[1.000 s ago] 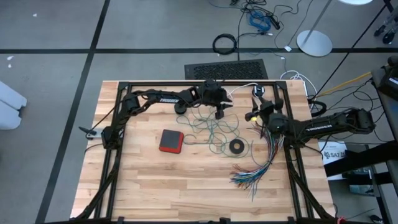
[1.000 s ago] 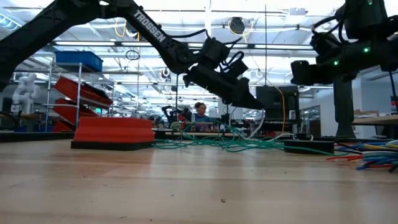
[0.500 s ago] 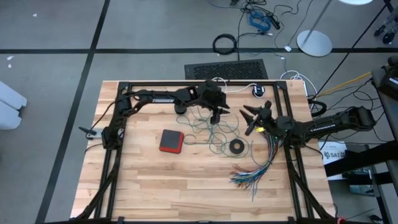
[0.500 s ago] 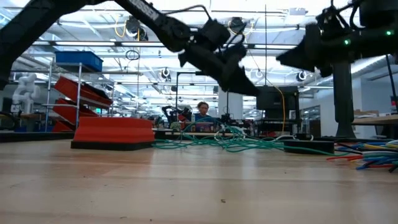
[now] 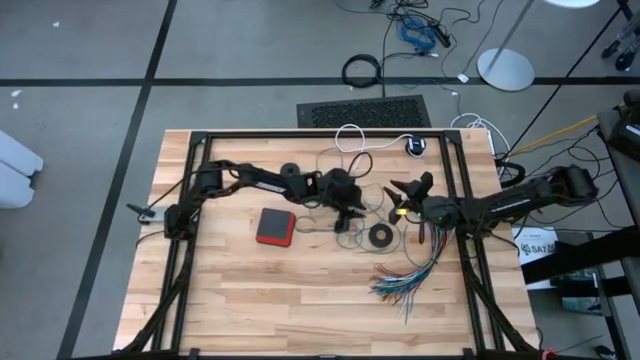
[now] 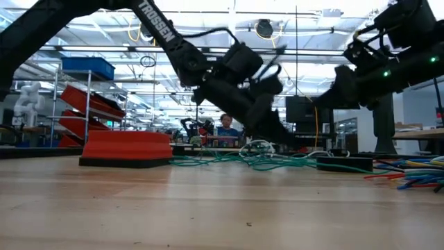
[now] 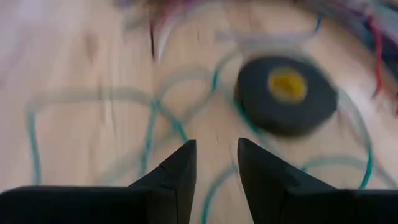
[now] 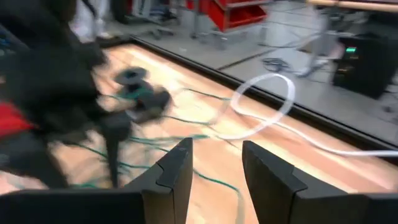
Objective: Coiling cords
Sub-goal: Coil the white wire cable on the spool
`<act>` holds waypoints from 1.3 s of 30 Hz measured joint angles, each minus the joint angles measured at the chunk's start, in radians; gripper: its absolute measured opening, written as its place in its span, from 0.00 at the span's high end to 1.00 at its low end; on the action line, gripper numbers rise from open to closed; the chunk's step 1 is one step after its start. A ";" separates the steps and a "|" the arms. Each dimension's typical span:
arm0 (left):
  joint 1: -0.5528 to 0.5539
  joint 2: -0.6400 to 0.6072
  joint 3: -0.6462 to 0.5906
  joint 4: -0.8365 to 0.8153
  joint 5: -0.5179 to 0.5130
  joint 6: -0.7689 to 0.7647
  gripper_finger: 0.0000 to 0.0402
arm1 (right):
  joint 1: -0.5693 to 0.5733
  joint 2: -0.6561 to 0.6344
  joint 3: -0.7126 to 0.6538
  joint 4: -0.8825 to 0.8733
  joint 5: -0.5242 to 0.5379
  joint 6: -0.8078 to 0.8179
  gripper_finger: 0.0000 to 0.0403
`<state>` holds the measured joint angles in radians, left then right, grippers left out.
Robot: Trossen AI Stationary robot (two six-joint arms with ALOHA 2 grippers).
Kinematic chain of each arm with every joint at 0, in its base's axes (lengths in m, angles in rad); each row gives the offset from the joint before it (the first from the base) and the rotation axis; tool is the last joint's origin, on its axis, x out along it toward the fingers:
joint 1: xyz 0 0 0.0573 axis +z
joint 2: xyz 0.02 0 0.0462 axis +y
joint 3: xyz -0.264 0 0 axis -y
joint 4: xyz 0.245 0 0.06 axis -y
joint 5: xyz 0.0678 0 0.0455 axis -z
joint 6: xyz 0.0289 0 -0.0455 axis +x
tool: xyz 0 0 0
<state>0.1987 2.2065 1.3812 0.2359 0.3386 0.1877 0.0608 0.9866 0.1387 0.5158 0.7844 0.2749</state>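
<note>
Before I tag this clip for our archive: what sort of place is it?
Probably a robotics lab or workshop: a wooden table in a black frame, red shelving under strip-lit ceilings, and a person seated at a bench behind.

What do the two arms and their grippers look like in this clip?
Both arms are dark, jointed links. The left arm carries white TROSSEN lettering, readable in the low view, with black cable looped by its wrist. The right arm shows small green lights. The left gripper and right gripper each have two dark, angular fingers.

Robotics lab or workshop: wood bench (image 5: 250, 290) in black frame, red bins (image 6: 83, 104) left, ceiling lights, monitor (image 6: 302, 111), person (image 6: 223, 125) mid-background.
</note>
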 joint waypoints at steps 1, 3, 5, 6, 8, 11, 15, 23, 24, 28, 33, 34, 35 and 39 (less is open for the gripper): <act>-0.002 -0.001 0.001 0.011 0.000 0.001 0.69 | 0.000 0.015 0.000 0.002 0.014 0.002 0.69; -0.006 0.001 0.000 0.012 0.000 0.002 0.69 | 0.000 0.044 0.000 0.001 0.034 0.013 0.69; -0.008 0.003 -0.001 0.011 -0.001 0.009 0.69 | 0.000 0.074 0.000 0.005 0.037 0.034 0.69; -0.010 0.003 -0.001 0.022 -0.001 0.010 0.69 | 0.000 0.090 0.000 0.003 0.037 0.046 0.69; -0.009 0.003 -0.001 0.057 -0.008 0.010 0.69 | 0.000 0.120 0.000 0.004 0.036 0.067 0.69; -0.009 0.003 -0.001 0.106 -0.027 0.002 0.69 | 0.005 0.167 0.000 0.003 0.024 0.110 0.69; -0.011 0.003 -0.001 0.150 -0.063 0.001 0.69 | 0.033 0.222 0.000 0.003 0.024 0.142 0.69; -0.014 0.003 -0.001 0.190 -0.064 -0.020 0.69 | 0.029 0.280 0.000 0.042 0.145 0.060 0.69; -0.014 0.003 -0.001 0.184 -0.064 -0.023 0.69 | 0.022 0.284 0.000 0.065 0.166 0.039 0.69; -0.016 0.003 -0.001 0.171 -0.063 -0.018 0.69 | -0.030 0.289 0.000 0.253 0.191 -0.142 0.69; -0.016 0.003 -0.001 0.163 -0.063 -0.017 0.69 | -0.116 0.288 0.000 0.527 0.148 -0.323 0.69; -0.016 0.003 -0.001 0.154 -0.063 -0.016 0.69 | -0.133 0.288 0.000 0.558 0.141 -0.346 0.69; -0.016 0.003 -0.001 0.143 -0.063 -0.012 0.69 | -0.149 0.288 0.000 0.582 0.132 -0.367 0.69; -0.016 0.003 -0.001 0.092 -0.063 0.029 0.69 | -0.193 0.286 0.000 0.611 0.130 -0.390 0.69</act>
<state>0.1825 2.2093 1.3800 0.3281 0.2752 0.2164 -0.1326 1.2724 0.1387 1.1264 0.9142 -0.1154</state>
